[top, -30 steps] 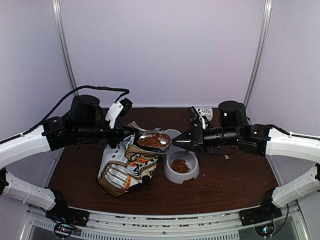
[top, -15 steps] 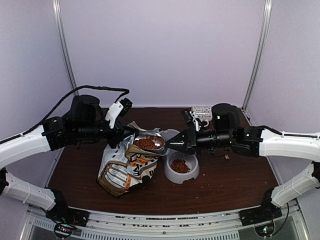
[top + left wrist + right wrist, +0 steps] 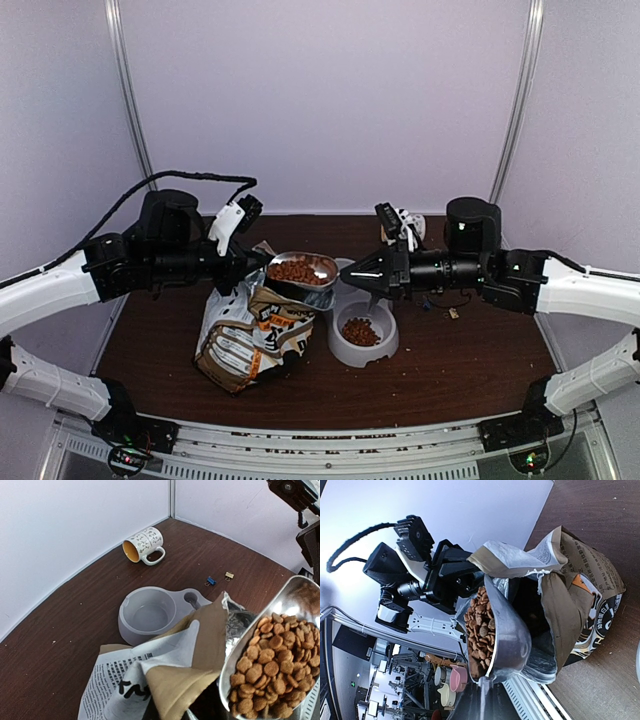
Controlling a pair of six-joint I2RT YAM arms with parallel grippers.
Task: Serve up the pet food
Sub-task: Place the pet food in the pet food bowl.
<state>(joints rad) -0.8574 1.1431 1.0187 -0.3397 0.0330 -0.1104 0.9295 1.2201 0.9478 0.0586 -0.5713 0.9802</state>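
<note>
Transfer step in hand. The right gripper [image 3: 365, 272] clamps the scoop [image 3: 328, 264] by its handle, loaded with pet food [image 3: 298, 270], above the bag [image 3: 245, 335]. The left gripper [image 3: 248, 268] pinches the bag's rim. Next: swing toward 4 o'clock over the bowl [image 3: 340, 352], then tip.

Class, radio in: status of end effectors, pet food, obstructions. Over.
Left end effector shut on bag. Right end effector shut on scoop, full of pet food, over bag. Path to bowl open.

A robotics lab bench (boxed in): white panel walls [image 3: 320, 100], metal corner posts [image 3: 127, 90], brown table [image 3: 460, 360].
</note>
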